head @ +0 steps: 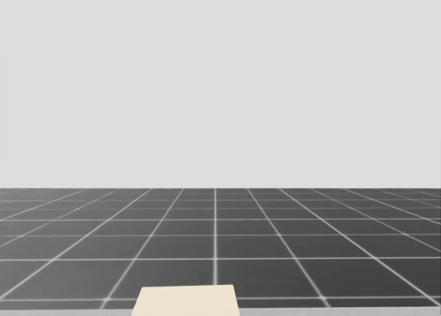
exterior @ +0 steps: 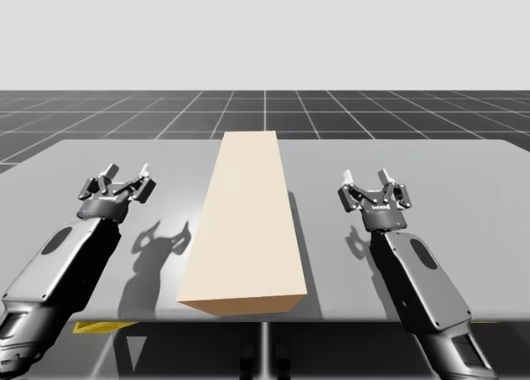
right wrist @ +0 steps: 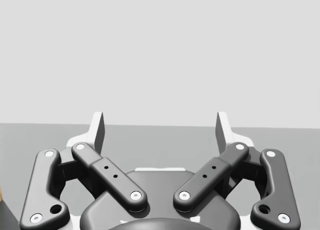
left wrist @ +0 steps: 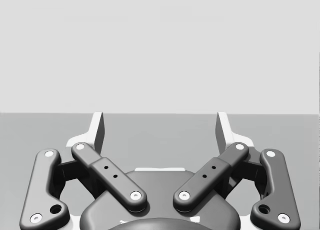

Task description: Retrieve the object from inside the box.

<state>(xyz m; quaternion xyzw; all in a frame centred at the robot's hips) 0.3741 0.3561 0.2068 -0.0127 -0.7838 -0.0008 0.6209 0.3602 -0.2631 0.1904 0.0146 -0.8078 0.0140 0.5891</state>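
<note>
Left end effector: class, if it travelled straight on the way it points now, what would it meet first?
Probably nothing: the way ahead of the open left end effector looks free across the table; the beige box stands beside it.

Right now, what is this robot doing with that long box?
Nothing is being handled yet. A long beige box lies on the grey table, and its top looks closed. My left gripper and right gripper are on either side of it. Both are open, hold nothing and are apart from the box. Whatever is inside cannot be seen.
</note>
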